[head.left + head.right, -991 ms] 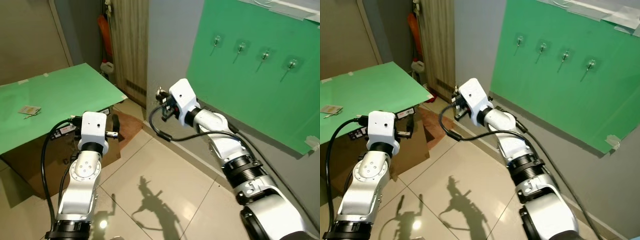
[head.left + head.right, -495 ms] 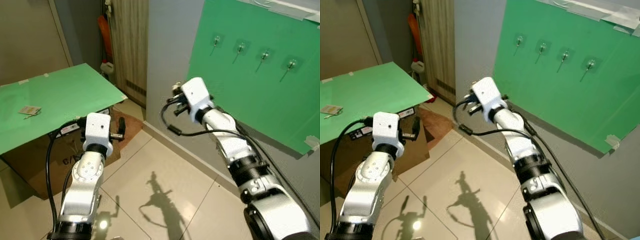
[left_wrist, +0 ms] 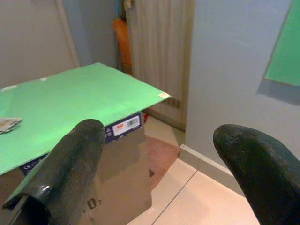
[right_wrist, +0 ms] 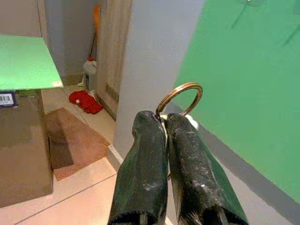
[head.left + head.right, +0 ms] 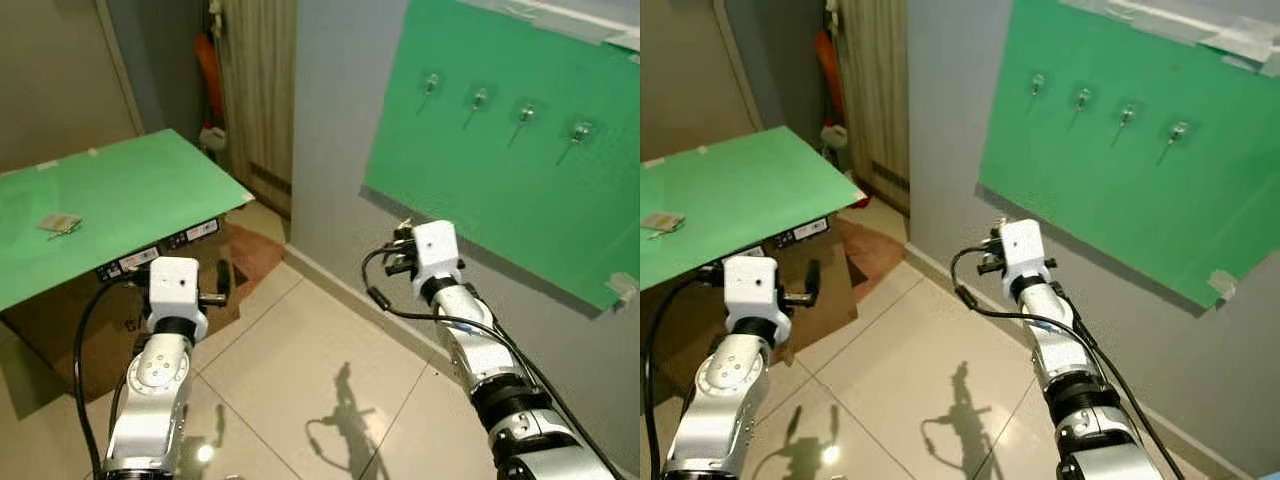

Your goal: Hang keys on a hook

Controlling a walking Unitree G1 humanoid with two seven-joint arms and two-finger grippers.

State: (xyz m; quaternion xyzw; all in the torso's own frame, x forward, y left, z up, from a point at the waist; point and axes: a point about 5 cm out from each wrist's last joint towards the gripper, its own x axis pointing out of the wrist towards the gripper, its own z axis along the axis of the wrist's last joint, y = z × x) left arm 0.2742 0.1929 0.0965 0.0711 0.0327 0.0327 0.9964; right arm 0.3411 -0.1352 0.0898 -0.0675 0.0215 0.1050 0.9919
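No readable text anywhere, just a barcode sticker on the cardboard box (image 3: 123, 125); right gripper (image 4: 165, 123) pinches the key ring (image 4: 180, 97) tight below the green board's (image 5: 500, 180) lower edge, left gripper (image 3: 159, 154) gapes wide, holding nothing.

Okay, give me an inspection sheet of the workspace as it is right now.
Surface: green board on the grey wall; green tabletop on the robot's left.
Job's things: four hooks in a row on the board; key ring pinched in the right end effector.
Clutter: small flat item on the tabletop; cardboard box under it.
End effectors: right shut on the key ring, below the hooks; left end effector open, holding nothing.
Cables: black cable looped along the right arm.
Surroundings: tiled floor.
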